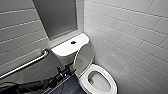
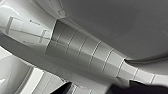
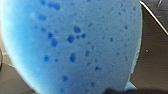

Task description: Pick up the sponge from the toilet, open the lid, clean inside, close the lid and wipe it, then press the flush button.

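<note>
1. Closest of all was the sponge (image 3: 75,45), its bright blue pitted face hard up against the right wrist camera. I judged it to be carried on the right arm, with the right gripper clamped on it.
2. The left gripper (image 1: 66,68) sat just beside the near edge of the lid (image 1: 83,58), at the end of a dark arm reaching in low (it was spread wide).
3. The lid stood raised but leaning, not yet back against the tank (image 1: 66,50). The toilet (image 1: 111,83) had its seat down and its bowl open to view. The flush button (image 1: 73,42) sat dark in the middle of the tank top, with nothing on it.
4. The step in hand, by my reading, was opening the lid. Done well, the push would follow the lid's arc about its hinge rather than run straight at the tank. It would also slow near the end, so the lid settled against the tank without bouncing back.
5. The left arm's elbow needed watching beside the grab bar (image 1: 27,63), and the sponge was best kept clear of the lid's swing.
</note>
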